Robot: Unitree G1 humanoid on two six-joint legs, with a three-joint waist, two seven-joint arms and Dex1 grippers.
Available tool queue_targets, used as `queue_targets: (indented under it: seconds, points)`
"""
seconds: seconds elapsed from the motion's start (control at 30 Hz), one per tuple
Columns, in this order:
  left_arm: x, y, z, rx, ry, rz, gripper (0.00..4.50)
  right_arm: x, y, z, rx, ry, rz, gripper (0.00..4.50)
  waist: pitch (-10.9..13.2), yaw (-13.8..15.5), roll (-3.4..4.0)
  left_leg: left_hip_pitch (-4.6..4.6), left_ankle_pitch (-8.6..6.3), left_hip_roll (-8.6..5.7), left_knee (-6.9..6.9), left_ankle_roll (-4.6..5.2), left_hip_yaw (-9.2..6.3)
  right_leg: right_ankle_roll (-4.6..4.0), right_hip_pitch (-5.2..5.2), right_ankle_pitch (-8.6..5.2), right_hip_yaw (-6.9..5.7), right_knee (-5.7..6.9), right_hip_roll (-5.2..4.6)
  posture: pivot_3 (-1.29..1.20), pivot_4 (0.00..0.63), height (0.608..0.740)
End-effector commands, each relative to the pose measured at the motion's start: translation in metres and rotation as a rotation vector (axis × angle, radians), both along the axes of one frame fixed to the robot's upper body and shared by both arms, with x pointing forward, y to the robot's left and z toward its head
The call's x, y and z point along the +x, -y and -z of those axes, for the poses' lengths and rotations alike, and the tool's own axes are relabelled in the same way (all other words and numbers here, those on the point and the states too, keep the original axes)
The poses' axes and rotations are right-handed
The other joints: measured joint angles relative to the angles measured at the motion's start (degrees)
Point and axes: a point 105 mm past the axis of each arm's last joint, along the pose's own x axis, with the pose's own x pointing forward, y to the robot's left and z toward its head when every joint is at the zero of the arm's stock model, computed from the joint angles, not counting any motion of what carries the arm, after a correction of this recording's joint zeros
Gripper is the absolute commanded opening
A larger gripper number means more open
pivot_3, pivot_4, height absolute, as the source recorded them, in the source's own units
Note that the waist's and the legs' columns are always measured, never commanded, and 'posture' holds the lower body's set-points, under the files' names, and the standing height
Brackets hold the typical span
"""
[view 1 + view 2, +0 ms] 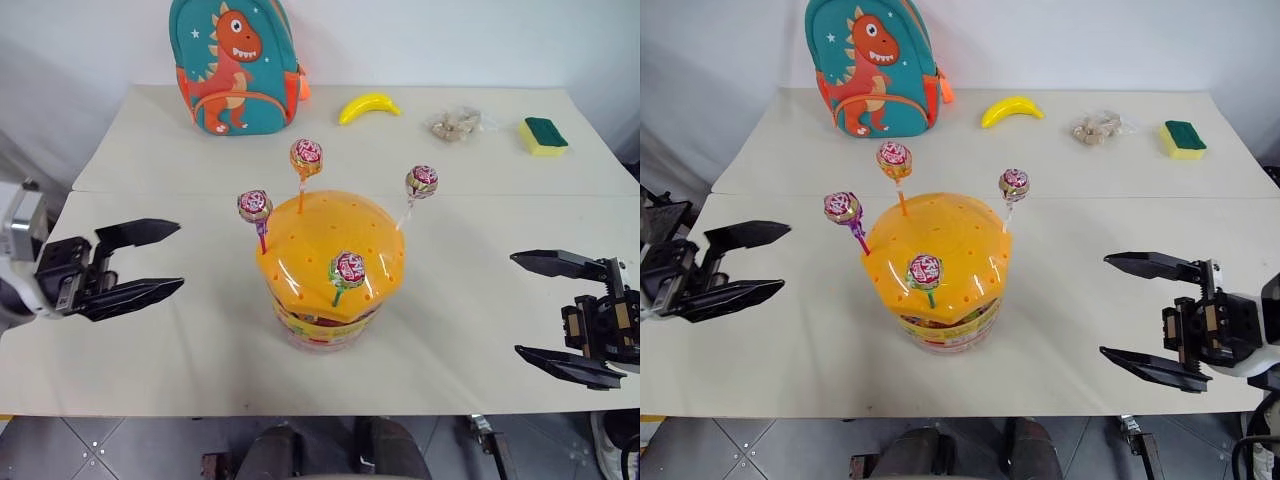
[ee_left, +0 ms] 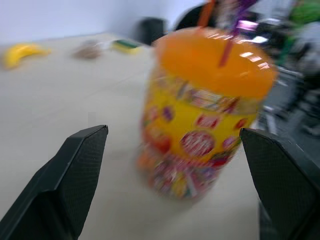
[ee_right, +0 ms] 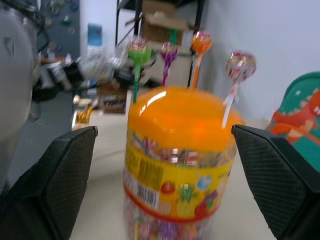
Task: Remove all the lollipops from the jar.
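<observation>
**Both grippers flank the jar, jaws wide, nothing held**

While the jar [image 1: 330, 270] stands near the front edge of the table [image 1: 480, 150], all four lollipops are stuck by their sticks into its orange dome lid [image 1: 325, 240]: the purple-stick lollipop [image 1: 255, 207] on the robot's left side, the orange-stick lollipop [image 1: 306, 156] at the back, the white-stick lollipop [image 1: 421, 181] to the right, and the green-stick lollipop [image 1: 347, 268] on the front slope.

The left gripper [image 1: 155, 260] is held level at the jar's left, pointing toward it, its two fingers spread wide and empty (one above the other in the head views). The right gripper [image 1: 545, 308] mirrors it on the jar's right, also pointing inward, fingers wide apart and holding nothing. Both are well apart from the jar, touching neither it nor any stick.

At the far side of the table stand a dinosaur backpack [image 1: 233, 65], a banana [image 1: 368, 106], a small clear bag [image 1: 455, 125] and a sponge [image 1: 542, 136].
</observation>
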Motion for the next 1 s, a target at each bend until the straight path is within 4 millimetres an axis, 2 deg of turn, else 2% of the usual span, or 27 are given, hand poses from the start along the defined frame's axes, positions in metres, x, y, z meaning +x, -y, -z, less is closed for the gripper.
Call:
queue_targets:
  seconds: [0.03,0.1,0.23,0.33,0.63,0.77,0.87,0.93,1.0]
  points:
    - [0.003,0.035,-0.016,-0.027,0.098,0.123,4.48,0.003,0.002,-0.002,-0.022,0.045,0.015,4.5,0.0,0.04,0.0,0.0,0.0,0.0,0.01,0.0,0.01,0.01,0.0,0.0,-0.01,0.01,0.01,0.0,0.15,0.74]
    - [0.003,0.048,-0.018,-0.021,0.106,0.18,4.48,0.005,0.0,-0.002,-0.019,0.048,0.022,4.5,0.0,0.03,-0.01,-0.02,0.03,-0.06,0.05,0.02,0.05,0.04,-0.01,0.02,-0.01,0.07,0.05,0.0,0.15,0.74]
    - [0.009,0.058,-0.018,-0.021,0.133,0.185,4.48,0.008,-0.002,-0.002,-0.009,0.055,0.034,4.5,0.0,-0.35,-0.01,0.01,0.04,-0.03,0.05,0.01,0.17,0.04,-0.02,0.02,0.05,0.08,0.22,0.0,0.15,0.74]
    - [0.008,0.067,-0.021,-0.051,0.134,0.238,3.97,0.008,-0.003,-0.001,0.0,0.058,0.049,4.5,0.01,-0.03,-0.01,0.01,0.09,-0.04,0.1,0.01,0.19,0.04,-0.02,0.02,0.04,0.11,0.31,0.0,0.15,0.74]
    - [0.002,0.077,-0.025,-0.064,0.132,0.319,1.29,0.007,-0.003,0.001,0.002,0.053,0.061,4.5,0.01,0.16,-0.02,0.0,0.11,-0.08,0.2,0.05,0.13,0.09,0.04,0.05,0.04,0.13,0.24,0.0,0.15,0.74]
    - [0.001,0.075,-0.034,-0.121,0.124,0.326,0.08,0.007,-0.004,0.003,0.012,0.046,0.059,4.5,0.01,0.05,-0.02,0.0,0.11,-0.08,0.2,0.05,0.12,0.09,0.04,0.05,0.04,0.13,0.24,0.0,0.15,0.74]
    - [0.002,0.068,-0.043,-0.198,0.108,0.305,0.03,0.008,-0.005,0.003,0.024,0.044,0.057,4.5,0.01,0.04,-0.02,0.0,0.11,-0.07,0.2,0.05,0.12,0.09,0.04,0.05,0.04,0.13,0.23,0.0,0.15,0.74]
    - [0.013,0.052,-0.064,-0.364,0.101,0.221,0.03,0.009,-0.007,0.001,0.047,0.041,0.051,4.5,0.02,0.14,-0.03,0.0,0.11,-0.07,0.2,0.05,0.1,0.09,0.05,0.05,0.04,0.13,0.19,0.0,0.15,0.74]
    - [0.019,0.036,-0.074,-0.447,0.091,0.148,0.03,0.009,-0.009,0.0,0.058,0.043,0.046,4.5,0.02,0.06,-0.05,-0.03,0.11,-0.05,0.33,0.05,0.0,0.1,0.07,0.05,0.04,0.14,0.12,0.0,0.15,0.74]
